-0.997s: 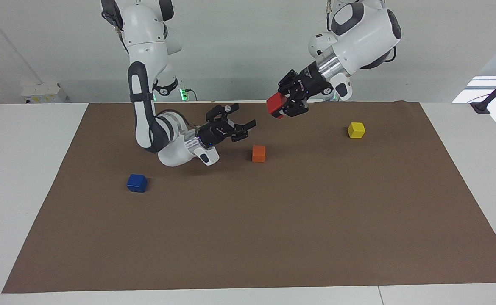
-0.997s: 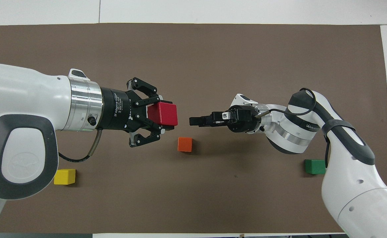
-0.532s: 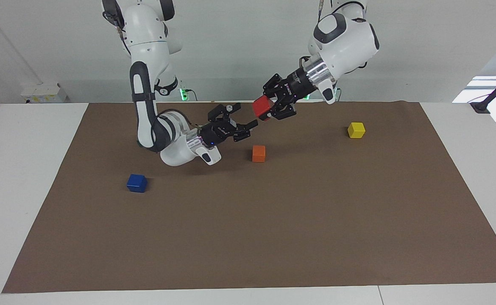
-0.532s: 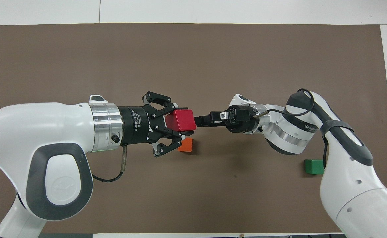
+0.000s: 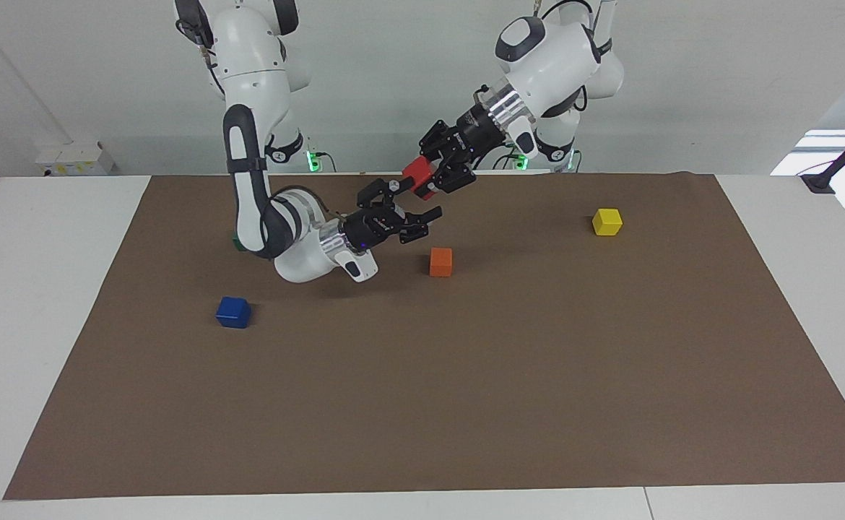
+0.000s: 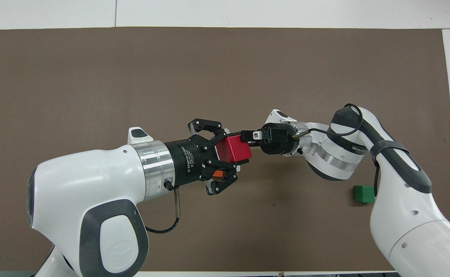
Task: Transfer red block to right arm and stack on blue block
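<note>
My left gripper (image 5: 426,177) is shut on the red block (image 5: 417,175), holding it in the air over the mat toward the robots' end. The red block (image 6: 234,149) is also in the overhead view, gripped by the left gripper (image 6: 235,153). My right gripper (image 5: 414,200) is open, and its fingertips point up at the block from just below. Whether they touch it I cannot tell. In the overhead view the right gripper's upper fingertip covers a corner of the block. The blue block (image 5: 233,312) lies on the mat toward the right arm's end and is hidden in the overhead view.
An orange block (image 5: 440,261) lies on the brown mat (image 5: 466,397) just under the two grippers. A yellow block (image 5: 607,222) sits toward the left arm's end. A green block (image 6: 364,193) lies beside the right arm's elbow.
The left gripper has carried the red block toward the right arm's end, up to the right gripper's open fingertips. The right gripper has barely moved and stays open.
</note>
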{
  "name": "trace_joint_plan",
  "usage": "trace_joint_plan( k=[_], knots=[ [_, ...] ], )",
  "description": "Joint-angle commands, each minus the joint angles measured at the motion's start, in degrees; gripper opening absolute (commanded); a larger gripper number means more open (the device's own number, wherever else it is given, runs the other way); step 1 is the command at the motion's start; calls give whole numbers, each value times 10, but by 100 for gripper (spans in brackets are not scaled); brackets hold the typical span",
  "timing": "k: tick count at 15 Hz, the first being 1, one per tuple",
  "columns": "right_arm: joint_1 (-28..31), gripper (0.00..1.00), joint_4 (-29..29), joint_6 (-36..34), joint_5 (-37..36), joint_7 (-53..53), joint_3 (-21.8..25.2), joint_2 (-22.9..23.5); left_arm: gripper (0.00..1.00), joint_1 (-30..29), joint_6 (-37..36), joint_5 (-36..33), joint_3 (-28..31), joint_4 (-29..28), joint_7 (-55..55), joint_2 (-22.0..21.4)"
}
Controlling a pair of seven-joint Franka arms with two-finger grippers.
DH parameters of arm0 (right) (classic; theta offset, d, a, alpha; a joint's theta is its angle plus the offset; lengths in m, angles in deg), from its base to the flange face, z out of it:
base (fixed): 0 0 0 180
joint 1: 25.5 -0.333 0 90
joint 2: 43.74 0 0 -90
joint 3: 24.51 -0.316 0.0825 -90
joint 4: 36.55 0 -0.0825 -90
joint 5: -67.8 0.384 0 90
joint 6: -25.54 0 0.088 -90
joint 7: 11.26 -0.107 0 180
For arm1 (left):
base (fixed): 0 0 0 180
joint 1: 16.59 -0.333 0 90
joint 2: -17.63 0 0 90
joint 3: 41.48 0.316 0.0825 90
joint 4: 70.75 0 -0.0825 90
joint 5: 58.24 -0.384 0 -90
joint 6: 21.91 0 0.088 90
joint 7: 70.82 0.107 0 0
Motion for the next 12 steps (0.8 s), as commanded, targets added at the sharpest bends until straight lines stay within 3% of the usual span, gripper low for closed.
trace_joint_plan(
  k=[1,5,8,10,12],
  knots=[
    [-4,100,1,11,14,17,-1,1,0,7,14,22,6,-23,44,-14],
    [-4,100,1,17,14,22,0,1,0,10,20,63,7,-31,101,-9],
    [-3,94,6,19,14,23,0,1,0,18,40,81,7,-35,133,3],
    [-3,85,7,20,14,23,0,1,0,19,48,101,7,-32,142,13],
    [-3,68,8,24,14,23,0,1,0,19,56,114,7,-30,153,19]
  ],
)
